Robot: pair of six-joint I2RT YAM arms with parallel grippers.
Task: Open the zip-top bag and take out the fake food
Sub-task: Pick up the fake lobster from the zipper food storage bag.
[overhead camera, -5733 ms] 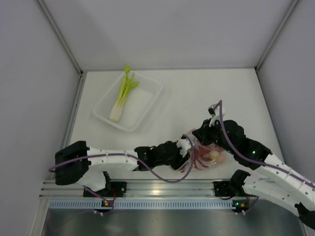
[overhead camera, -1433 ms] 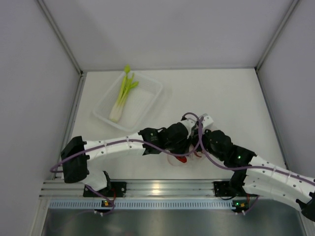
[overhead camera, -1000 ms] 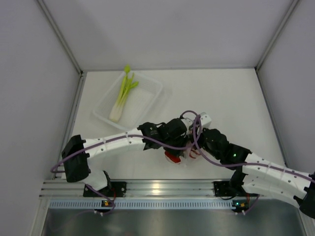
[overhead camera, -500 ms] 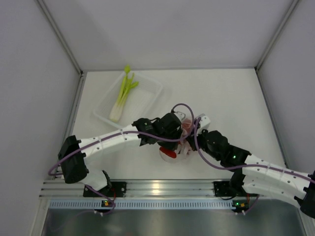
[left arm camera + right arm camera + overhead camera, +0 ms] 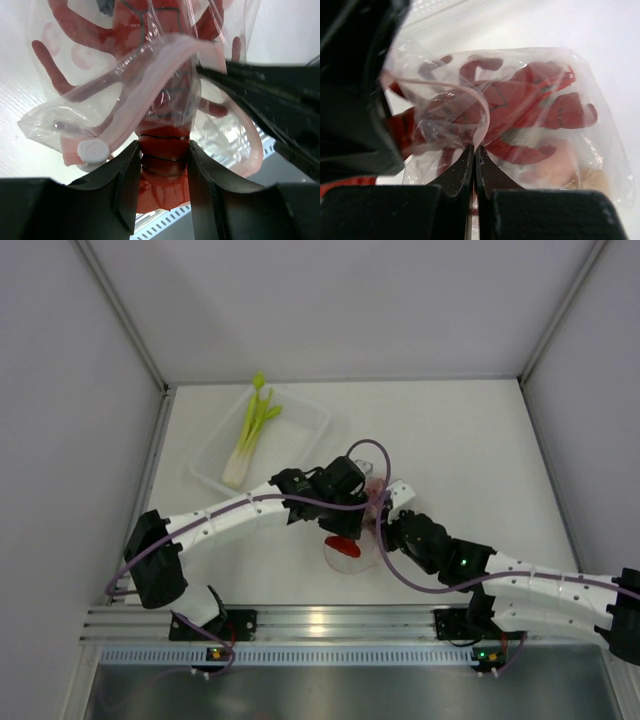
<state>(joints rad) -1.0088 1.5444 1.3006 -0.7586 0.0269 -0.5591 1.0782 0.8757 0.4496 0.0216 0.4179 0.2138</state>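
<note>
Tail of lobster [image 5: 165, 150] gripped in left claw [image 5: 164, 172]; zip-top bag [image 5: 600, 150] film pinched in clenched right claw [image 5: 474, 165]. Pull best made straight, away from right claw; legs likely to be snagged at mouth.

- zip-top bag [image 5: 597, 150]: clear, floppy, crumpled film with faint pink marks. Its pink zip strip is parted and curling. It is apart from the clear tray [image 5: 285, 455], off its near-right corner.
- lobster [image 5: 165, 150]: red, with its tail at the bag's open mouth and its claws deeper inside.
- pinkish-beige round piece [image 5: 560, 172]: inside the bag, beside the lobster.
- leek [image 5: 248, 435]: green and white, lying lengthwise in the tray.
</note>
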